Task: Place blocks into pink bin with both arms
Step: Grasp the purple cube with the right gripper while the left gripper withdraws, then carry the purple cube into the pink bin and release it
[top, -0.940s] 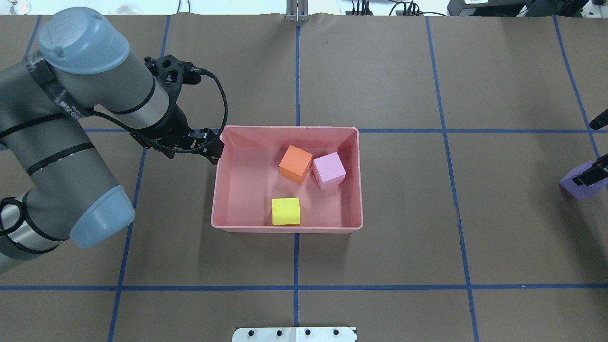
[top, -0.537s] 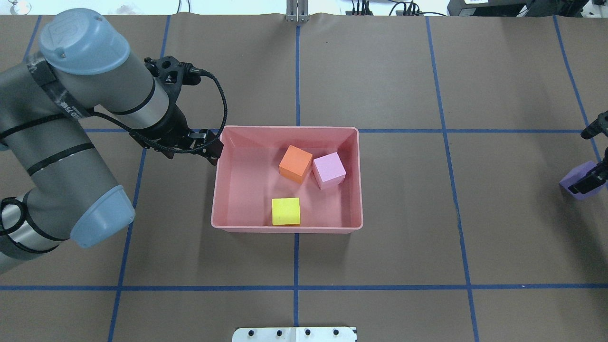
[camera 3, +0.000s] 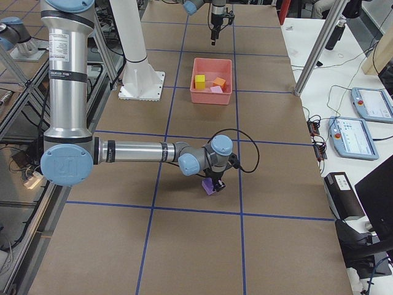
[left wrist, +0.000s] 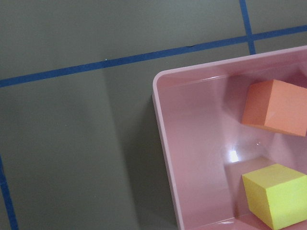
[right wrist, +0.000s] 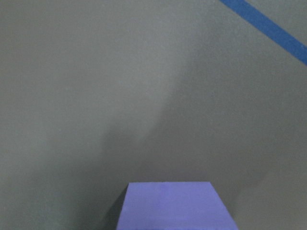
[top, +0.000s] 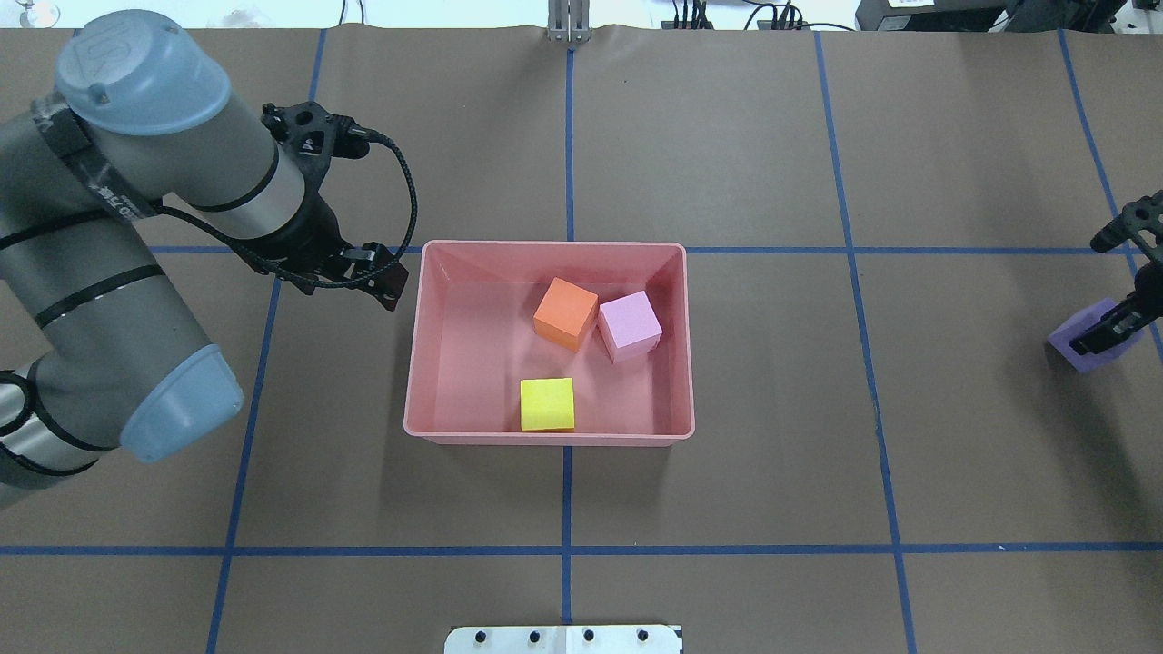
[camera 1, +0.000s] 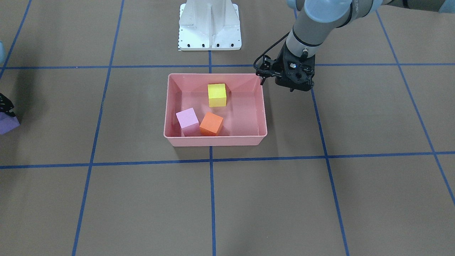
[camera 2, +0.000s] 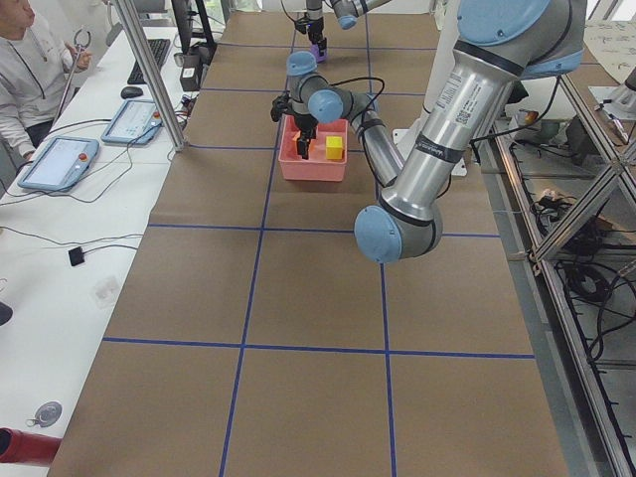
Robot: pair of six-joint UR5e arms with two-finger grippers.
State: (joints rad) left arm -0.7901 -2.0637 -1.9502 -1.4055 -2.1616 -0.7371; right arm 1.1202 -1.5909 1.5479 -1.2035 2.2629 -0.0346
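The pink bin (top: pixel 550 245) sits mid-table and holds the orange block (top: pixel 565 312), the light pink block (top: pixel 629 324) and the yellow block (top: pixel 547 404). My left gripper (top: pixel 386 286) hangs open and empty just outside the bin's far-left corner; its wrist view shows that bin corner (left wrist: pixel 160 81) with the orange block (left wrist: pixel 273 108) and the yellow block (left wrist: pixel 276 194). My right gripper (top: pixel 1095 338) is shut on the purple block (top: pixel 1063 341) near the table's right edge, far from the bin. The purple block also shows in the right wrist view (right wrist: pixel 172 206) and the front view (camera 1: pixel 7 123).
The white bolted pedestal (camera 1: pixel 209 25) stands on the robot's side of the bin. Blue tape lines (top: pixel 568 549) grid the brown table cover. An operator (camera 2: pixel 30 60) and tablets (camera 3: pixel 371 104) sit beyond the table's far long edge.
My right gripper has closed on the purple block and shifted it slightly leftward, toward the bin. My left gripper has drawn back to the left, away from the bin's corner.
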